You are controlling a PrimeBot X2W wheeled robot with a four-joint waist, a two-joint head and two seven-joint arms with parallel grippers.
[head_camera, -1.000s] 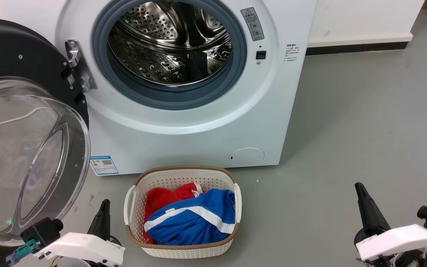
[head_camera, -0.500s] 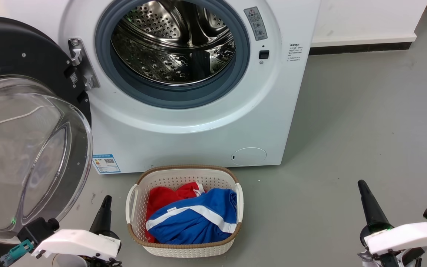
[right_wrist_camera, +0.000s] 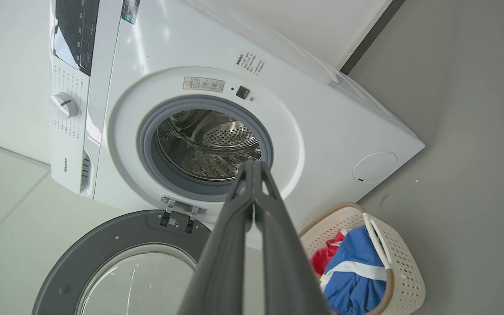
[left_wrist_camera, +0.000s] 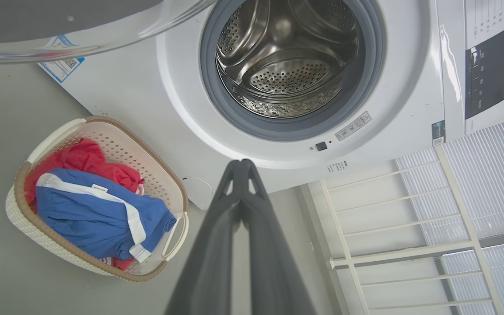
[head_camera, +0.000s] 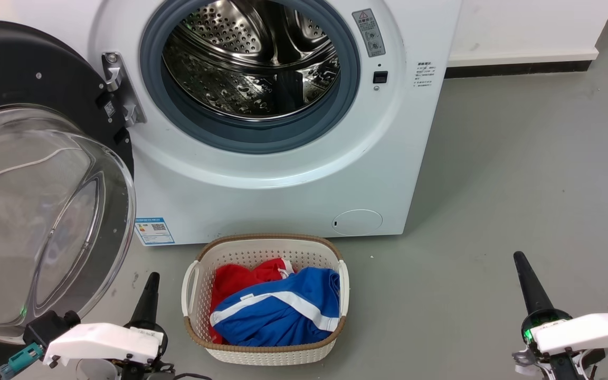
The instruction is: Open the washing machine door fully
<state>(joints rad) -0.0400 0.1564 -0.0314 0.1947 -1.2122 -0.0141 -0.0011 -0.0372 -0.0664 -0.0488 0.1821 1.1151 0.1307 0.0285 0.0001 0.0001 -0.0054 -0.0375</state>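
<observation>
Black-rimmed washing machine door (head_camera: 19, 68) stood wide open left of the washing machine (head_camera: 283, 174). It looked rigid, heavy and hinged, its glass bulge (head_camera: 35, 211) slippery and probably fragile, so best pushed at the outer edge. Left pincer (head_camera: 151, 282) and right pincer (head_camera: 523, 269) were closed and empty in front of the machine.

A "Hisense" logo (right_wrist_camera: 65, 165) stands on the washing machine (right_wrist_camera: 344, 131) control strip, far left of the right end effector (right_wrist_camera: 253, 165). Above the end effector, a warning-triangle sticker (right_wrist_camera: 203, 84) carries print too small to read.

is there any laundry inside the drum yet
No, the steel drum shows only bare perforated metal inside, while the red and blue clothes lie in the basket.
</observation>
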